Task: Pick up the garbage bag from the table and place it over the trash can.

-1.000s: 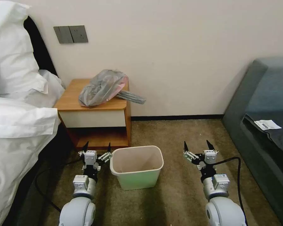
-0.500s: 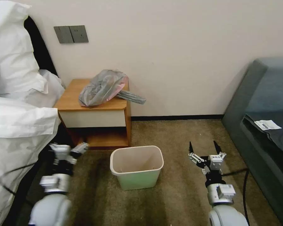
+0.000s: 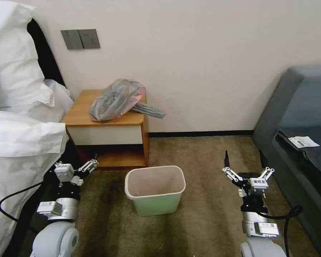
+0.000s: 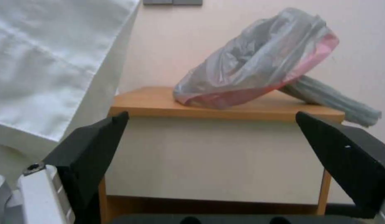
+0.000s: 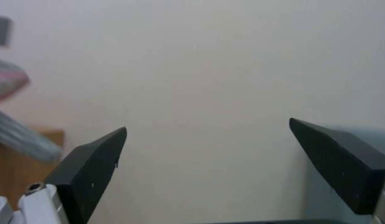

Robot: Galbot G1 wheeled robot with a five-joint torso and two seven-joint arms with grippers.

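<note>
**Garbage bag not yet picked, both arms low with jaws spread**

Garbage bag [image 3: 116, 99] sits crumpled on the nightstand [image 3: 82, 112], toward its wall-side right corner. Its bunched tail hangs past the right edge, so that tail looks like the easiest grab point: free of the wood, nothing under it.

Left gripper [image 3: 75, 167] is low, in front of the nightstand's open shelf, beside the white bedding [image 3: 21, 142]. Fingers spread wide, nothing between them. Its wrist view frames the bag [image 4: 259, 62] above the drawer front, so my read is it's lined up for a reach upward.

Right gripper [image 3: 245, 165] is over the carpet [image 3: 199, 160], right of the trash can [image 3: 155, 189], also spread and empty, facing the bare wall [image 5: 209, 62]. Still moving.

Trash can stands upright on the floor in front of the nightstand, unlined, mouth clear for the bag.
</note>
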